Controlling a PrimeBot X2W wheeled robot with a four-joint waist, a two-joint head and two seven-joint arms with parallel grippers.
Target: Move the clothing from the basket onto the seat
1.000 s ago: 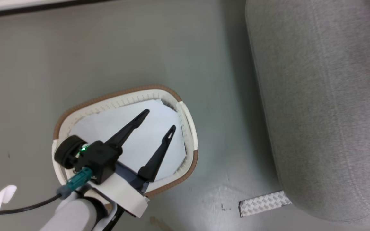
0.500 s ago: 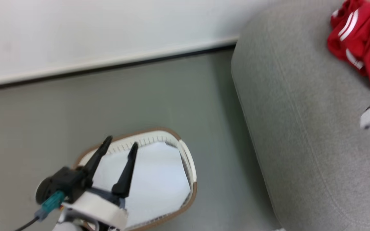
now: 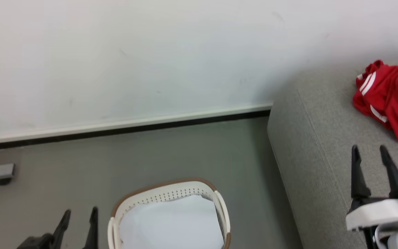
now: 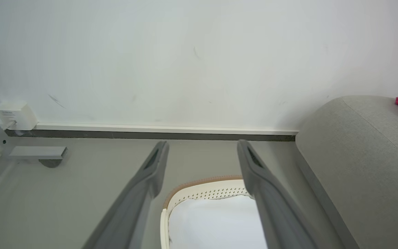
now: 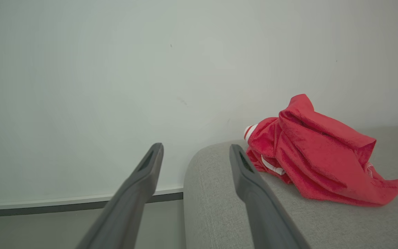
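While I stood watching, the clothing (image 3: 390, 100) lay in a crumpled red heap on top of the seat (image 3: 309, 162), close to the wall (image 3: 150, 52). Its white stripes showed on the side of the heap nearer the basket (image 3: 166, 195). The red fabric rested wholly on the grey upholstery, well back from the seat's rounded corner.

The right pincer (image 3: 368, 148) hung over the seat on the near side of the heap, near it but apart from it. Its two dark fingers were spread and pointed toward the wall. From its wrist, the heap sat just to the right of the right-hand finger, and the seat's corner lay between the two.

The left pincer (image 3: 81, 210) was low over the grey floor (image 3: 116, 159), just left of the basket. Its fingers were likewise parted and pointed toward the wall. From its wrist, the basket's far rim showed between them.

The basket stood on the floor beside the seat, with a strip of bare floor between them. Its brown rim and rows of small holes were plain to see, and its inside showed a pale white surface. A dark baseboard (image 3: 150, 124) ran along the foot of the wall, with a small white box (image 4: 15, 114) and a grey bracket (image 4: 36, 152) at its left end.
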